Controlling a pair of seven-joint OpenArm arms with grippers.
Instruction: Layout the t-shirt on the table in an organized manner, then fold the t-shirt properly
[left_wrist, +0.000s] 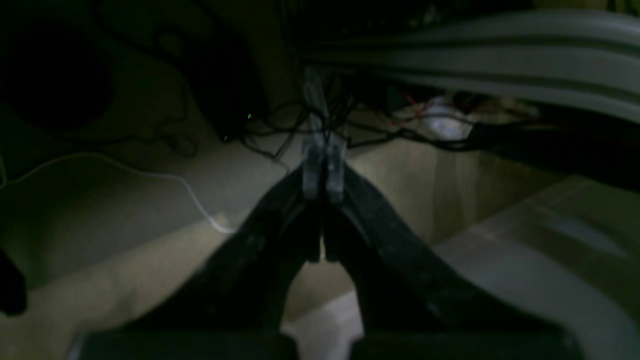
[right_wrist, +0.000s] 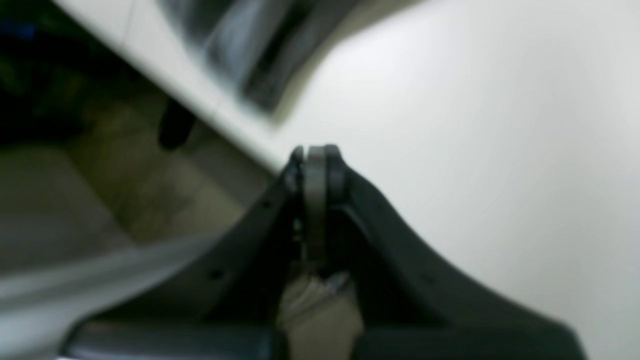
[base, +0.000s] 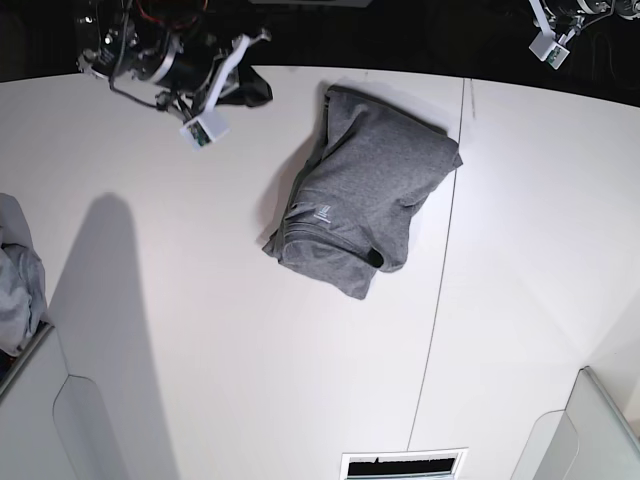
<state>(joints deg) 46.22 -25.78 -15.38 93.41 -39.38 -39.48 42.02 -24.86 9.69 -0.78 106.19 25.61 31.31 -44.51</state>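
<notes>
The charcoal t-shirt (base: 360, 190) lies folded in a compact bundle mid-counter (base: 200, 330), while the left tool (left_wrist: 324, 172) and right tool (right_wrist: 316, 170), both closed and empty, sit clear of it; any stray arm sweep could rumple the folds.

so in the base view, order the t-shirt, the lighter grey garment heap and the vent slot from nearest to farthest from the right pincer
1. t-shirt: mid-table, beside the right pincer at the top.
2. lighter grey garment heap: left edge.
3. vent slot: bottom edge, farthest.
</notes>
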